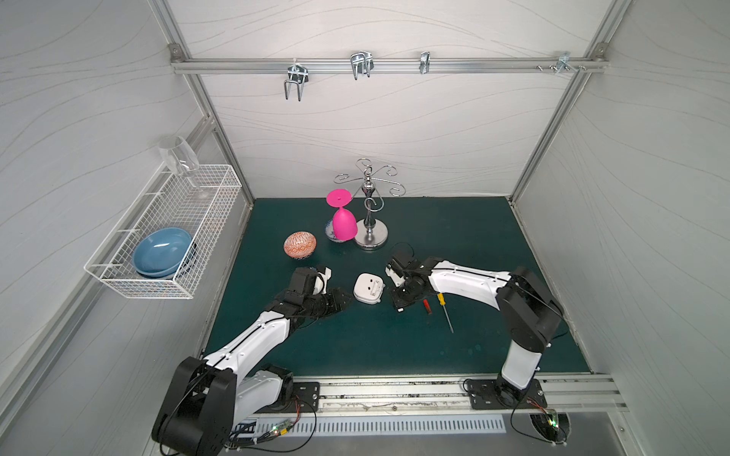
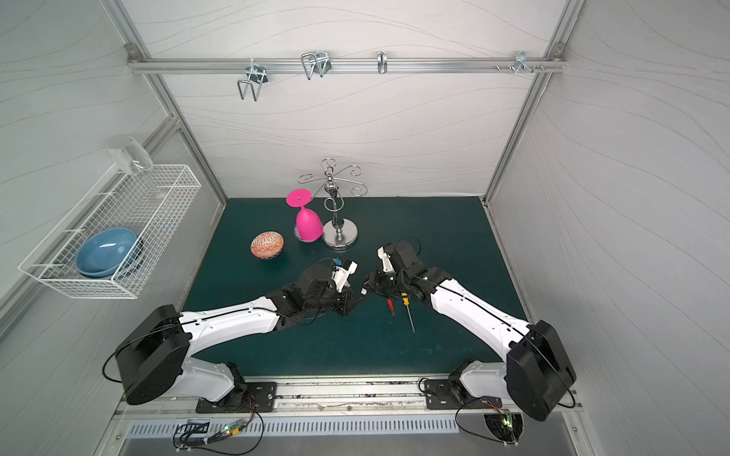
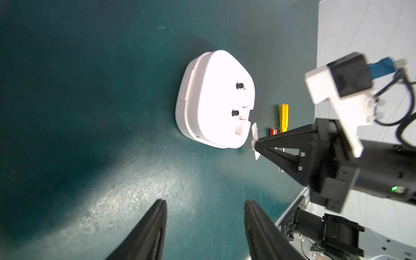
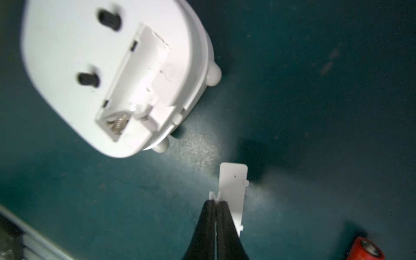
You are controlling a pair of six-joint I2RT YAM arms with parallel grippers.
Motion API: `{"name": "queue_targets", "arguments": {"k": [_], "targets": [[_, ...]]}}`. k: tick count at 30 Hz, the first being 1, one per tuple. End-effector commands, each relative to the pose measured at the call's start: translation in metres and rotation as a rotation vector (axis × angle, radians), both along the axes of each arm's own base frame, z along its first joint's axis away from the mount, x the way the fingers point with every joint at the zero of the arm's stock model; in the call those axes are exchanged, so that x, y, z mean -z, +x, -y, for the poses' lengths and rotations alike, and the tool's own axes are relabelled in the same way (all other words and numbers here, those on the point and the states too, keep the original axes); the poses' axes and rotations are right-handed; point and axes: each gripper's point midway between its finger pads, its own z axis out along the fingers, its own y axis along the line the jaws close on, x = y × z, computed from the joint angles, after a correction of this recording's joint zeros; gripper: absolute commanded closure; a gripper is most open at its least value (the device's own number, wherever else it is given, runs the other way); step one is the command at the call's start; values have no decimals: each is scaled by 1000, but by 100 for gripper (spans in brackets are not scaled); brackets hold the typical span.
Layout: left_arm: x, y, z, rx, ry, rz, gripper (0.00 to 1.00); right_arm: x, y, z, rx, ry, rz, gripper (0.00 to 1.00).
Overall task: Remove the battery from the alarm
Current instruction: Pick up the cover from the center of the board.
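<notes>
The white alarm [image 1: 368, 288] lies face down on the green mat, its battery compartment [image 4: 135, 85] open with only a spring inside. The red battery [image 1: 426, 306] rests on the mat beside the yellow-handled screwdriver [image 1: 444, 310], to the right of the alarm. My right gripper [image 4: 215, 202] is shut on the edge of a thin white battery cover [image 4: 234, 186], held just off the alarm's right side. My left gripper [image 3: 206, 202] is open and holds nothing, a short way left of the alarm [image 3: 213, 99]. In a top view the grippers hide the alarm, while the battery [image 2: 390, 306] shows.
A patterned orange bowl [image 1: 300, 244], an upturned pink glass [image 1: 343, 221] and a chrome stand [image 1: 370, 233] stand behind the alarm. On the left wall hangs a wire basket [image 1: 213, 197] with blue bowls [image 1: 162, 252] and a clear glass [image 1: 177, 156].
</notes>
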Motion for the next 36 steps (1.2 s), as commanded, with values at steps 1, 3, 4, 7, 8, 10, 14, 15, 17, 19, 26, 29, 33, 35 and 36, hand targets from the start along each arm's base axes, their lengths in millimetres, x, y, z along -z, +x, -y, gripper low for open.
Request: {"name": "queue_targets", "arguments": {"k": [1,3,4,7,8,10,14,15,17,19,26,29,33,35,36], "targets": [[-16,-1,16,51,25,115,41,-36,5,-4,86,172,-3,92],[-21,-8,29,83,41,155,41,-51,7,-2,126,251,-12,92],[-24,-9,35,94,44,174,41,-57,9,0,153,286,-17,92],[-34,-9,53,122,43,228,42,-74,12,7,205,351,-12,92],[-37,-11,60,139,40,242,42,-79,12,9,217,367,-7,92],[-44,-10,75,171,34,265,42,-88,13,13,244,401,2,92],[-49,-9,107,242,38,283,43,-100,13,18,291,443,9,92],[-50,-9,114,259,35,283,44,-103,13,19,298,452,11,92],[-50,-9,127,286,27,283,44,-109,11,19,308,473,10,93],[-53,-7,138,301,19,291,45,-112,9,19,314,489,2,92],[-63,2,165,334,-9,332,48,-114,4,22,349,518,-15,92],[-63,5,170,336,-15,333,50,-113,2,22,357,526,-25,92],[-65,5,175,347,-32,340,55,-114,1,24,367,531,-22,92],[-67,4,177,360,-43,346,58,-115,1,24,366,529,-20,92],[-68,4,179,366,-45,350,59,-115,1,24,364,529,-22,92]]}}
